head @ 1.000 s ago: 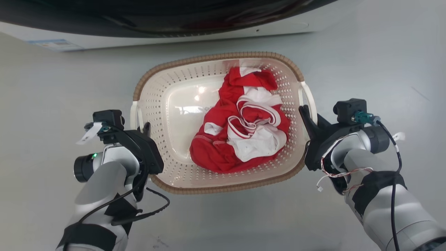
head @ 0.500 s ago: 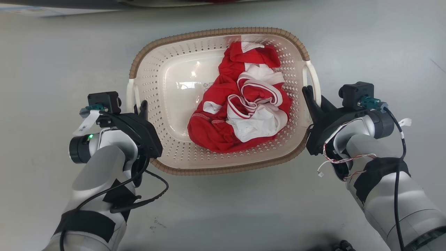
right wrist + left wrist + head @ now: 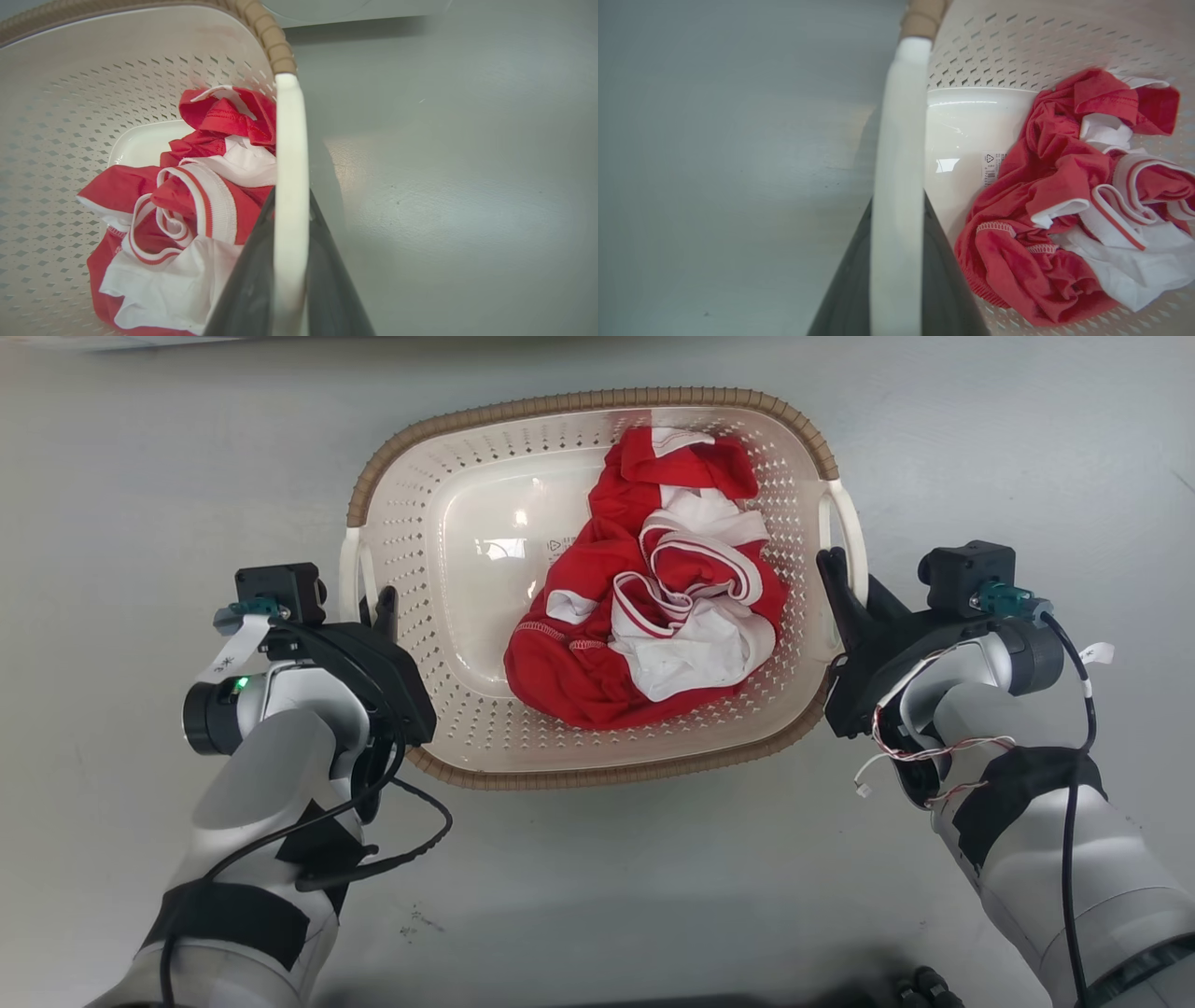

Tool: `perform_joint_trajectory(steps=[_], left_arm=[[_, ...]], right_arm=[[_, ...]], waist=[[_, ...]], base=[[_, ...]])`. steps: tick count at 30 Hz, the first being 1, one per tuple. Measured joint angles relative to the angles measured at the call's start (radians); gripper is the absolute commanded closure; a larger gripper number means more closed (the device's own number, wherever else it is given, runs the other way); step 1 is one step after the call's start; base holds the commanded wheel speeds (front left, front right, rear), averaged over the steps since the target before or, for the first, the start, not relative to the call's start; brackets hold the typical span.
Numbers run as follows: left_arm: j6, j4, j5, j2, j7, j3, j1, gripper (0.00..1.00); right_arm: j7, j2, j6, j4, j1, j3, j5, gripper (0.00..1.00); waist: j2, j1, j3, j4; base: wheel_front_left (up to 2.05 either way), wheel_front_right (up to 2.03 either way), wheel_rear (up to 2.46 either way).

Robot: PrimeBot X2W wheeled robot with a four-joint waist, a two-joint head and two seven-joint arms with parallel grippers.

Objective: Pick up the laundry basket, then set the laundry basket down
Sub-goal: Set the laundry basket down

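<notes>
The laundry basket (image 3: pixel 420 551) hangs or sits between the two hands, its long sides running across the head view, and each hand is clenched on one of its white side handles. The left hand (image 3: pixel 378 611) grips the left handle (image 3: pixel 347 574); in the left wrist view that handle (image 3: pixel 899 186) runs up between the two dark fingers (image 3: pixel 945 289), which press against it on both sides. The right hand (image 3: pixel 850 583) grips the right handle (image 3: pixel 848 527) in the same way, and in the right wrist view the white bar (image 3: pixel 290 186) is pinched between its fingers (image 3: pixel 243 289). Inside the basket, nearer the right hand than the left, lies a crumpled red and white garment (image 3: pixel 653 635). The half of the basket bottom toward the left hand is bare. Outward of each hand the grey floor (image 3: pixel 140 476) lies open, and it is open beyond the brown woven rim (image 3: pixel 579 403) and on the near side of the basket too. Ahead of the right hand a pale panel (image 3: pixel 355 9) is cut off by the top edge of its wrist view. Whether the basket bottom touches the floor cannot be told, since the walls hide its underside. The fingertips of both hands are partly hidden by the handles. Behind the right forearm, small dark shapes (image 3: pixel 920 985) are cut off at the lower edge of the head view and cannot be made out.
</notes>
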Motion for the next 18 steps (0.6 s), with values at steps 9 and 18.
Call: perform_joint_trajectory(steps=[9,18], left_arm=[[-0.002,0.011,0.002,0.000,0.000,-0.002,-0.005,1.00],[-0.020,0.025,-0.003,-0.006,0.013,-0.007,-0.006,0.65]], right_arm=[[-0.009,0.002,0.000,0.005,-0.003,-0.001,0.000,1.00],[-0.006,0.005,0.000,0.022,-0.004,0.002,0.000,0.58]], waist=[[-0.0001,0.0000,0.004,0.000],[0.0001,0.0002,-0.013,0.001]], base=[[0.00,0.00,0.00],[0.00,0.00,0.00]])
